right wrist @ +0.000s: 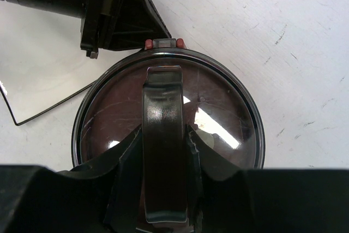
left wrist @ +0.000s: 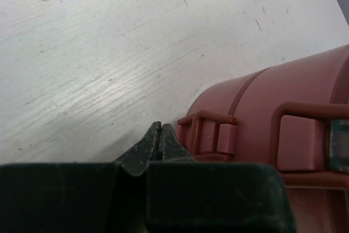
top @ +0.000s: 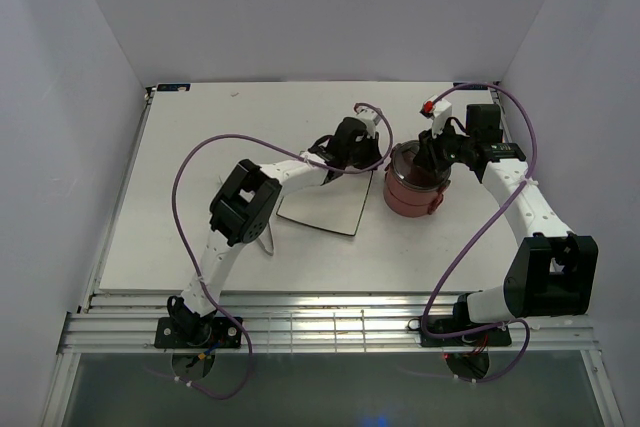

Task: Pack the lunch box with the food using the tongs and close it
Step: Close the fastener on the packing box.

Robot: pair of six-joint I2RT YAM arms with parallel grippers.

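Lunch box [top: 412,197], stacked and lidded, stands on the white table [top: 200,127] just right of the square plate [top: 320,209], with the left gripper [top: 374,161] at its flank and the right gripper [top: 432,162] above. In the left wrist view the clenched, empty fingers [left wrist: 143,151] lie just beside the box's side clasp [left wrist: 210,132]. In the right wrist view the fingers [right wrist: 126,159] grasp the lid handle [right wrist: 162,96] from both sides.
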